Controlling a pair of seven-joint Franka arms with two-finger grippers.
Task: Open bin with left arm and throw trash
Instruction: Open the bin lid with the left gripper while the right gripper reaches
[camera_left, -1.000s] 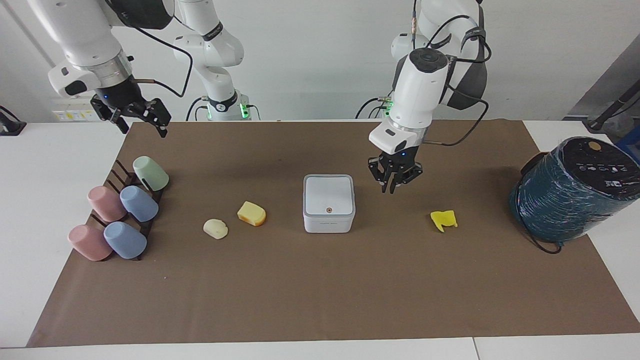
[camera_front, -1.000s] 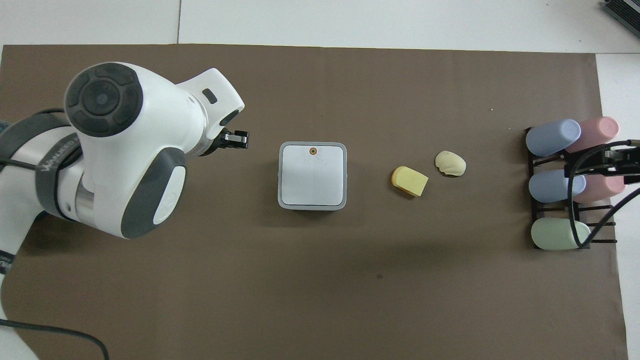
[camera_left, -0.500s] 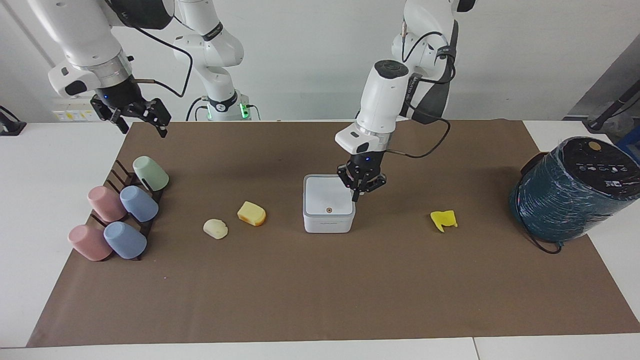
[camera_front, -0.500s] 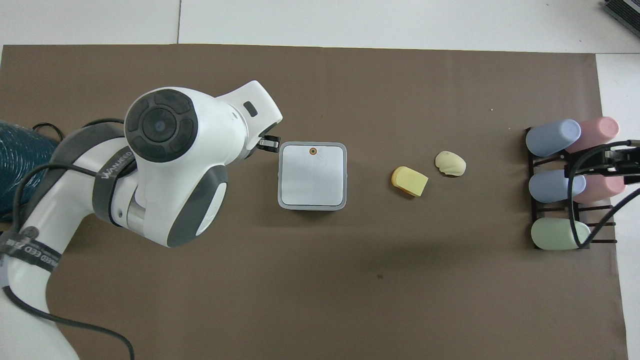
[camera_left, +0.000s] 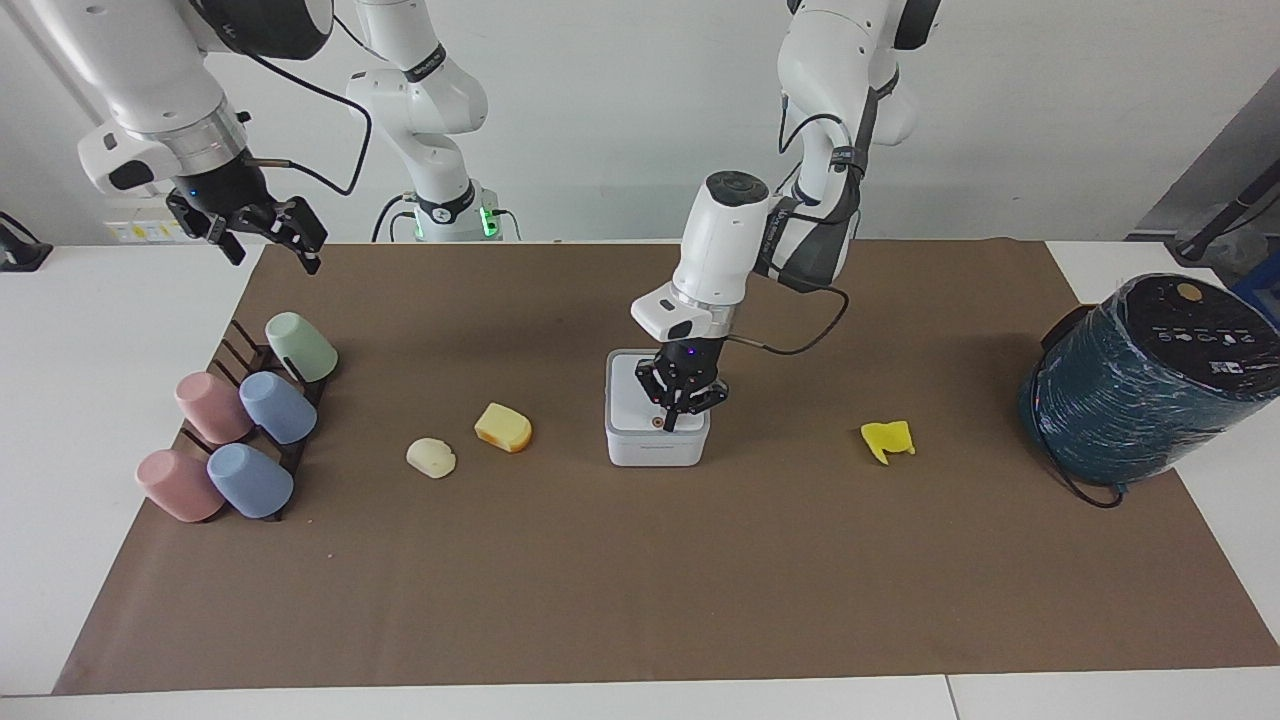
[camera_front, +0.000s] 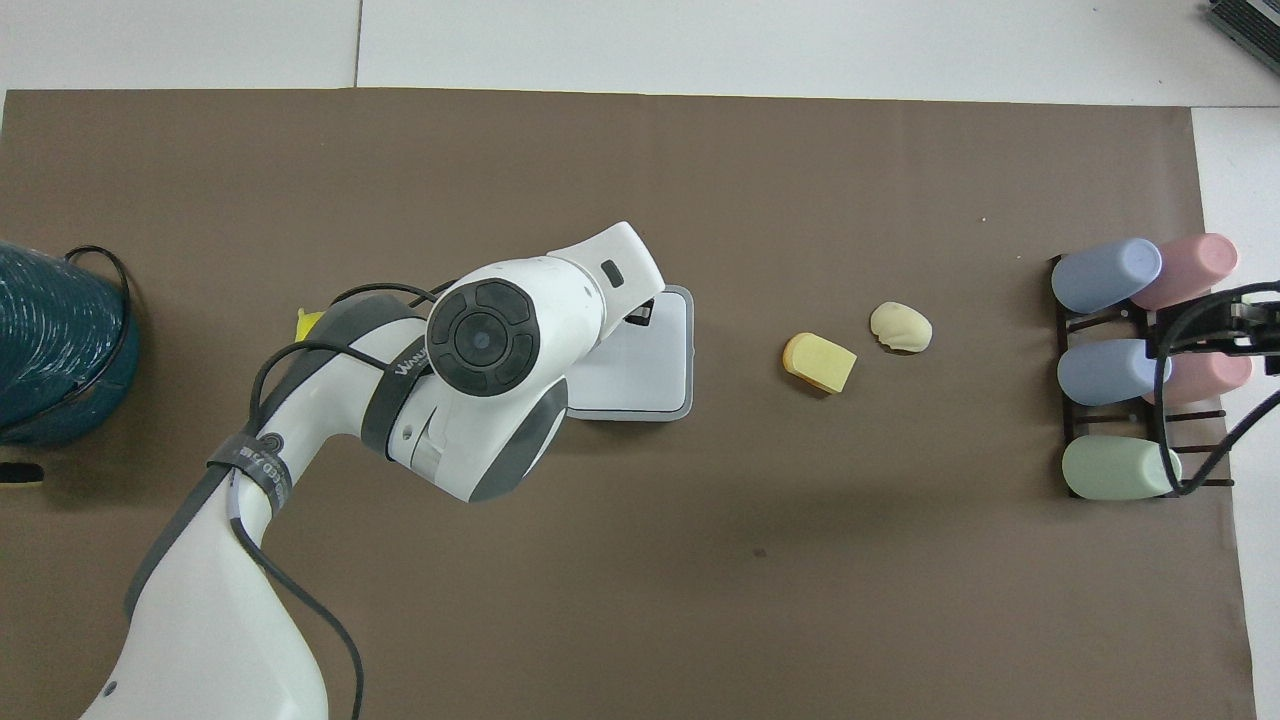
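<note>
The white bin (camera_left: 640, 440) stands mid-mat with its lid down. My left gripper (camera_left: 669, 423) is shut, pointing down onto the lid, its tip right beside the red-ringed button (camera_left: 657, 421). In the overhead view the left arm covers much of the bin (camera_front: 660, 375) and the button. The cream lump (camera_left: 431, 457) and the yellow-orange wedge (camera_left: 503, 427) lie toward the right arm's end; they also show in the overhead view, lump (camera_front: 900, 326) and wedge (camera_front: 819, 362). The yellow scrap (camera_left: 887, 440) lies toward the left arm's end. My right gripper (camera_left: 268, 238) waits open, raised over the mat's edge.
A black rack with several pastel cups (camera_left: 240, 430) sits at the right arm's end of the brown mat (camera_left: 640, 600). A big teal wrapped cylinder (camera_left: 1140, 380) with a black cable stands at the left arm's end.
My left arm has swung from beside the bin to over its lid and dropped the gripper tip down by the button. The right gripper has shifted slightly.
</note>
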